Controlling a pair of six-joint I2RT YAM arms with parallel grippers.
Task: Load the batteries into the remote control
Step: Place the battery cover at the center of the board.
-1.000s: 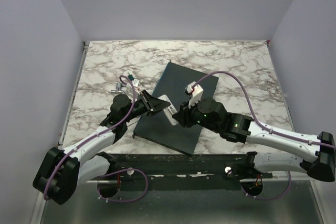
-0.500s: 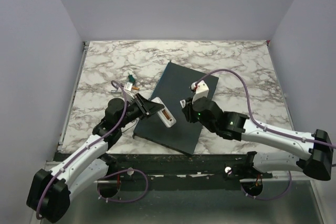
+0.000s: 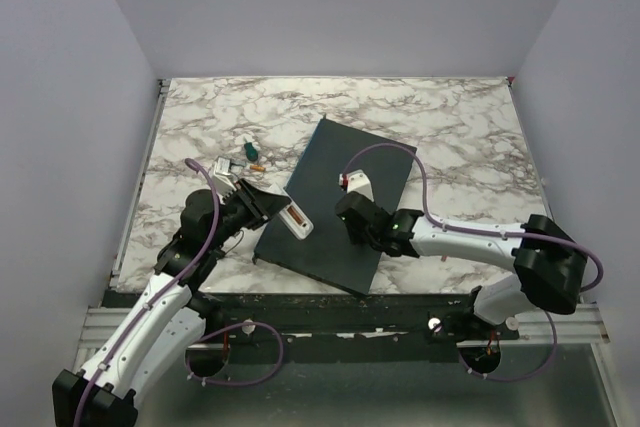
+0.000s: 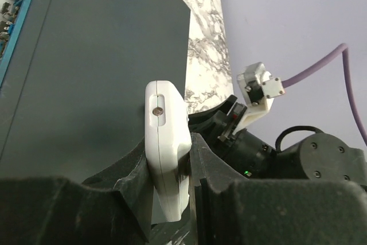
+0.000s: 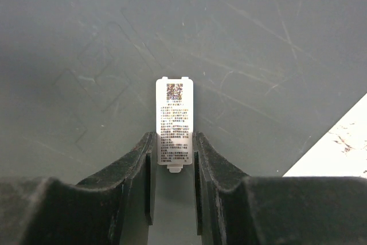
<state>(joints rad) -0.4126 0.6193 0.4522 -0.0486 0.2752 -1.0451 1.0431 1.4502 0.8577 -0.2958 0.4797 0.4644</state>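
We're clamping remote control (image 4: 166, 113) in left gripper (image 4: 170, 159) | pinching bay cover (image 5: 174, 113) in right gripper (image 5: 173, 144) | next, likely: releasing cover onto dark slab.

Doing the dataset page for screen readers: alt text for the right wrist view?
The right gripper pinches a small white battery cover, printed with a QR code and fine text, by its long edges, with a scratched dark grey slab behind it. A corner of the marble table shows at lower right.
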